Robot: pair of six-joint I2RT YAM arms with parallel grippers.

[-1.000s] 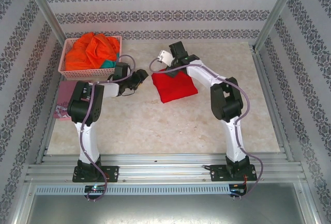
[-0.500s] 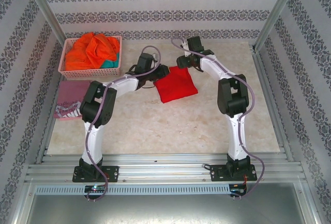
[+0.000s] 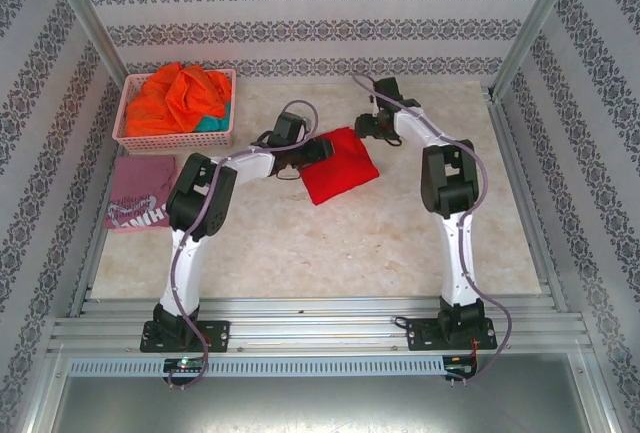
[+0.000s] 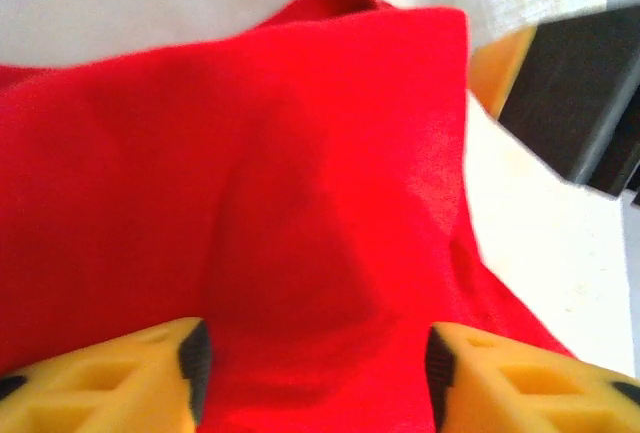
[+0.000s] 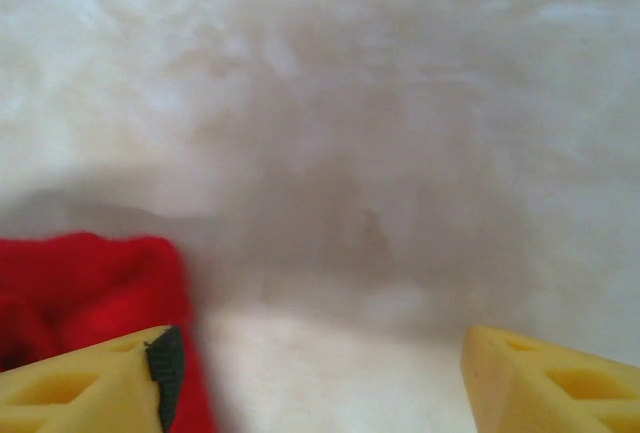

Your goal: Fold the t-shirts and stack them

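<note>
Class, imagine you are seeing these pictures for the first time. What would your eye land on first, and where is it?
The bright red t-shirt, folded into a square at the middle of the table, stands out first, with the left gripper open over its left edge and the right gripper open by its far corner. Next comes the pink basket at the far left, heaped with orange t-shirts.

A pink lattice basket (image 3: 160, 139) sits at ten o'clock on the pale, perhaps marbled table (image 3: 350, 243); patterned walls (image 3: 300, 28) surround.
</note>
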